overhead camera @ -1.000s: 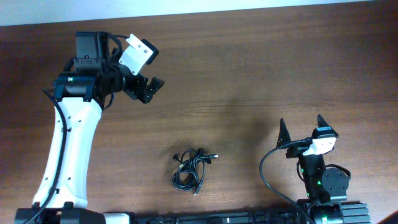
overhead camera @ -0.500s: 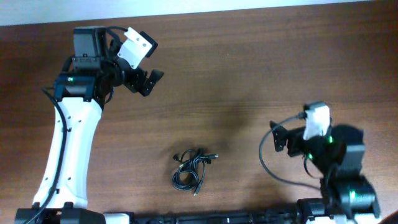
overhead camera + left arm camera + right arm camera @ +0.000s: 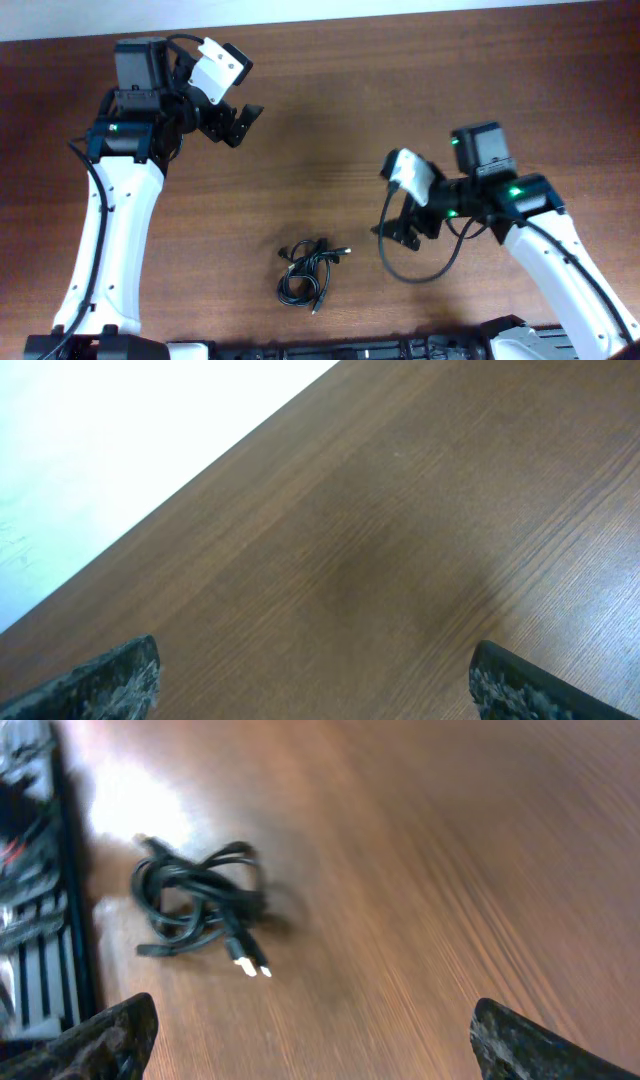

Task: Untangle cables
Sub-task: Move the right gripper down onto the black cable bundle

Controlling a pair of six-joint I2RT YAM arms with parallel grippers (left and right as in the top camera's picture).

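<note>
The cables (image 3: 308, 270) lie in a small tangled black bundle on the brown table, near its front edge; small plug ends stick out to the right. In the right wrist view the cables (image 3: 195, 905) sit ahead and to the left, two bright plug tips pointing toward me. My right gripper (image 3: 398, 233) hovers open to the right of the bundle, apart from it, with nothing between its fingers (image 3: 315, 1035). My left gripper (image 3: 243, 124) is open at the far left, well away from the cables. Its wrist view shows only bare wood between the fingertips (image 3: 315, 680).
A white wall borders the table's far edge (image 3: 120, 450). A black base rail (image 3: 330, 350) runs along the front edge, just below the cables. The right arm's own thick black wire (image 3: 420, 272) loops down beside its gripper.
The right arm has swung up from the front right corner and reached left toward the cables. The left arm has shifted only slightly. Both grippers have stayed open.
</note>
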